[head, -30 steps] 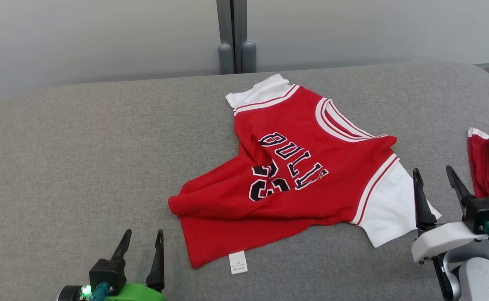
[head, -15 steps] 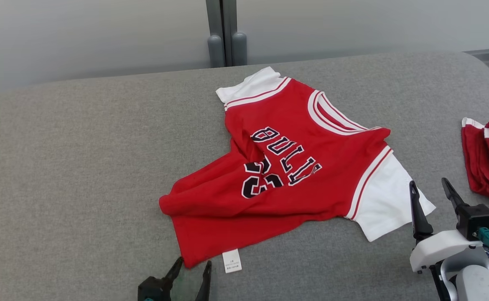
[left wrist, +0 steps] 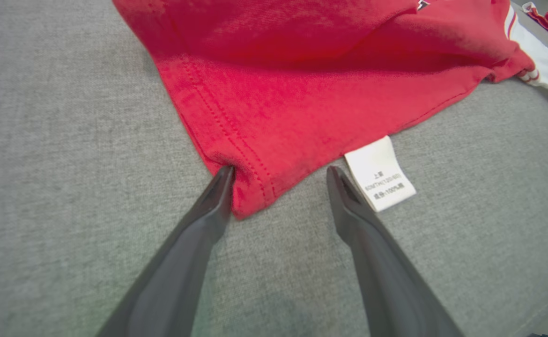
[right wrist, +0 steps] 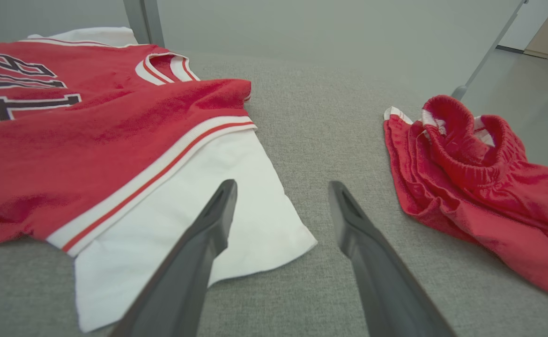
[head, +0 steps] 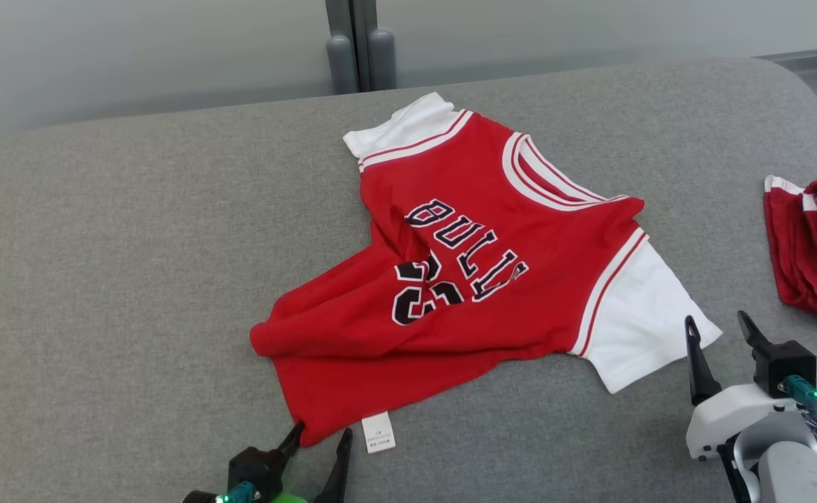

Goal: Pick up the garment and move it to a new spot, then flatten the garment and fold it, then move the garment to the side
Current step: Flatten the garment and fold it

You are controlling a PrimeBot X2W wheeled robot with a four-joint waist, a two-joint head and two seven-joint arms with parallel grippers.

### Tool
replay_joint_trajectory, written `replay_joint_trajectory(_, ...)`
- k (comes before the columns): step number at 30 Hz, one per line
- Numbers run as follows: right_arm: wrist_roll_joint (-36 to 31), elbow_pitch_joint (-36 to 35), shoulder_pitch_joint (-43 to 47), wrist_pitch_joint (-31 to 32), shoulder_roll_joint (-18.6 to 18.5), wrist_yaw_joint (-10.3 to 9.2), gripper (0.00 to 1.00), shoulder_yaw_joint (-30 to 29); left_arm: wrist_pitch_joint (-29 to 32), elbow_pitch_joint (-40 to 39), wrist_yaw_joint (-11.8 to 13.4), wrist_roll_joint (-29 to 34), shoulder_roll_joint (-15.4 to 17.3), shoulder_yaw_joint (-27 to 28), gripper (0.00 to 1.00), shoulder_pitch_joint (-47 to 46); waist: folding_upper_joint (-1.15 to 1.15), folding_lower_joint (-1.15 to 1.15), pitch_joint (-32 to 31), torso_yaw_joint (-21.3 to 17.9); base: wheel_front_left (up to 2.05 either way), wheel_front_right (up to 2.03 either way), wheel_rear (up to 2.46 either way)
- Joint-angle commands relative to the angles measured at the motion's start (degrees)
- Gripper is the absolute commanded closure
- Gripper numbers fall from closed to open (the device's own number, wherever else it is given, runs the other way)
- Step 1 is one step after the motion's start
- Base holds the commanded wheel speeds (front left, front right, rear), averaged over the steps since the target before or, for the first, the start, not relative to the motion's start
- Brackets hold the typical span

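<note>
Grey padding point(head: 101, 279) stretched under everything, with a pale wall beyond its far edge. On the pad's middle lay the red jersey point(head: 464, 279), lettering up, rumpled, its lower part doubled over itself. Red shorts point(head: 813, 258) sat bunched at the pad's right edge.

At the pad's near right, the right gripper point(head: 716, 318) hung with jaws spread wide and empty, just off the white sleeve point(head: 639, 328). At the pad's near edge, the left gripper point(head: 323, 428) stood equally wide, astride the hem corner point(left wrist: 243, 206). One finger touched the cloth, but nothing was pinched. A white label point(head: 378, 432) poked out just beside it.

The jersey looked light, soft and limp, so it would probably sag and drape when lifted. The stitched hem corner and the sleeve seam seemed the firmest holds.
</note>
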Motion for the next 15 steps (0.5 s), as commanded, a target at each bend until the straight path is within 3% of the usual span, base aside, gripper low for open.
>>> replay_joint_trajectory(1,-1.1,1.7,-1.4,0.0,-0.2,-0.09,0.0,-0.8,0.1,0.4,-0.2,-0.6,0.7,-0.2,0.0,-0.8,0.0,0.0,0.6,0.1,0.0,0.0,0.0)
replay_joint_trajectory(15,-11.3,22.0,-10.0,0.3,-0.1,-0.09,0.0,-9.4,0.3,1.3,0.0,-1.0,3.1,-1.8,0.0,-2.9,0.0,0.0,4.0,2.2,0.0,0.0,0.0)
